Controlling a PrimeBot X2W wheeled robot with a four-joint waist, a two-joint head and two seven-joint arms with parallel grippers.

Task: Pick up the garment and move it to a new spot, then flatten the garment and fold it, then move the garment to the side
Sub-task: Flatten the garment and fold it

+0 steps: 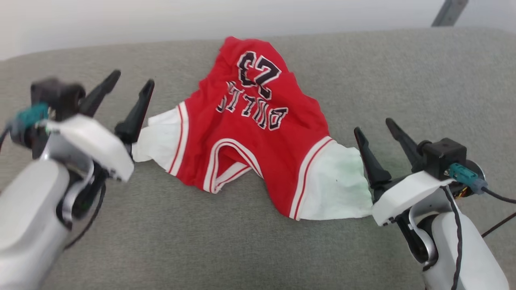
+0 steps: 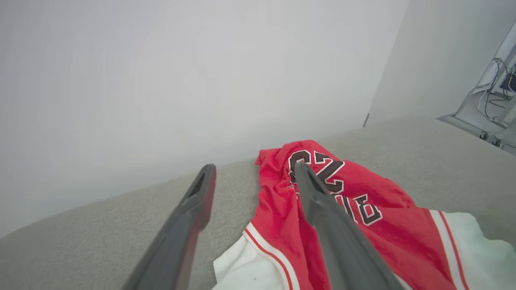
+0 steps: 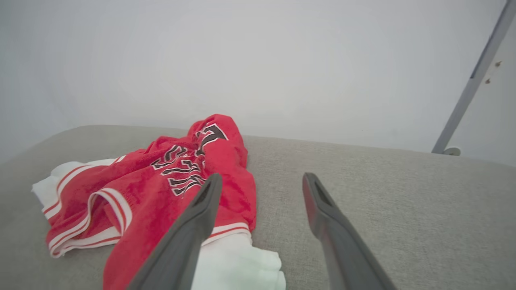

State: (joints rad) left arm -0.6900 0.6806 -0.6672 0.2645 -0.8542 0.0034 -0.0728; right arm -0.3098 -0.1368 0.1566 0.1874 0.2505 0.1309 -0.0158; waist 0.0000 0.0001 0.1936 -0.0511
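The garment (image 1: 258, 133) is a red jersey T-shirt with white sleeves and black "23" lettering. It lies rumpled on the grey cushion, collar toward me and hem bunched at the far side. My left gripper (image 1: 133, 78) stands open beside the white left sleeve, nothing between its fingers. My right gripper (image 1: 373, 124) is open next to the white right sleeve, also empty. In the left wrist view the garment (image 2: 346, 209) lies partly behind the right finger of the left gripper (image 2: 254, 171). In the right wrist view the garment (image 3: 161, 189) spreads left of the right gripper (image 3: 262, 179).
The grey fabric cushion (image 1: 250, 249) carries the shirt and ends at a pale wall behind. A grey metal post (image 3: 471, 80) leans at the far right. Cabling and a stand (image 2: 492, 100) sit off the cushion's far right corner.
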